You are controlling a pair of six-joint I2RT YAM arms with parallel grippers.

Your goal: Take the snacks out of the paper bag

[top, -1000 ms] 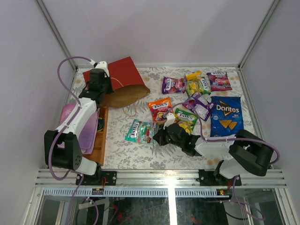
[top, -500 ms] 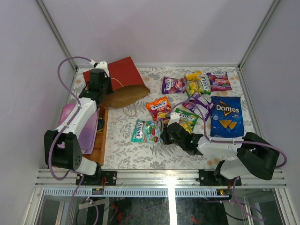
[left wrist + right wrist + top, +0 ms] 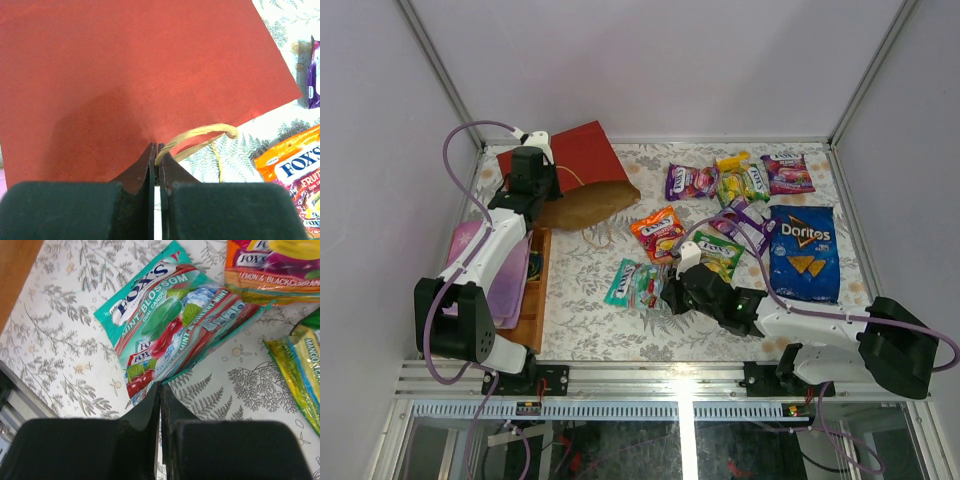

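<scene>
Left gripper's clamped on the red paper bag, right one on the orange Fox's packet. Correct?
No: the right gripper grips the teal Fox's Mint Blossom packet, not the orange packet; see the right wrist view. The left gripper is on the red paper bag.

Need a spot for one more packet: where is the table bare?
Bare table lies between the paper bag and the purple packet at the far edge, and between the wooden tray and the teal mint packet on the near side. The right half, around the Doritos bag, is crowded with packets.
</scene>
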